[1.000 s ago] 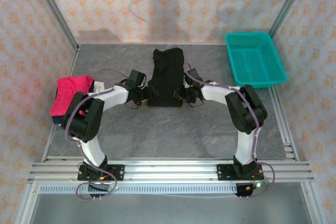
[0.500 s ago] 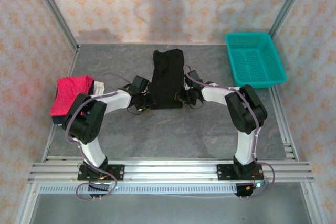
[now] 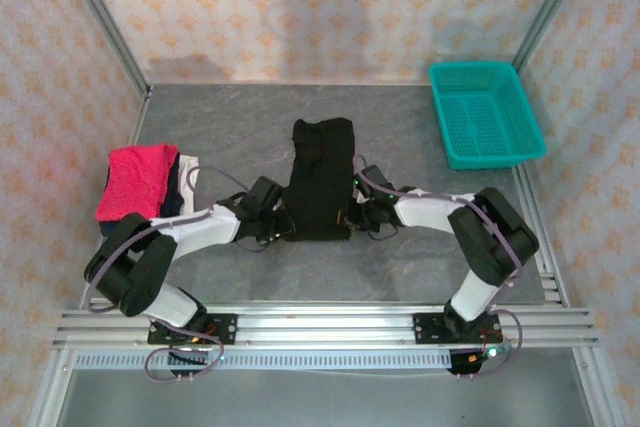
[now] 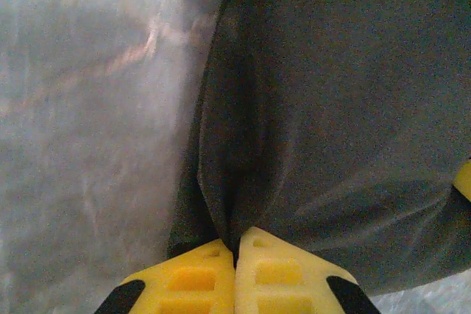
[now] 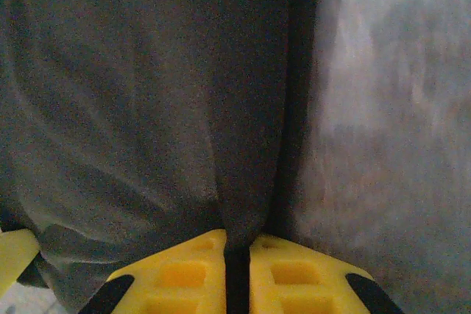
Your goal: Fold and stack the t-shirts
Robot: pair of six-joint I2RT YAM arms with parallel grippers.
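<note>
pinching black tee (image 3: 321,177) at near hem corners with left fingers (image 4: 191,284) and right fingers (image 5: 184,273) | lying flat, worktop (image 3: 400,267) centre | likely gripped to drag it toward near table edge | pink tee (image 3: 135,179) folded at left

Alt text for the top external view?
Both arms' jaws are shut on the near corners of a folded black t-shirt at the table's centre. A crimson t-shirt tops a small pile at the left edge; a teal basket stands in the far right corner.
</note>
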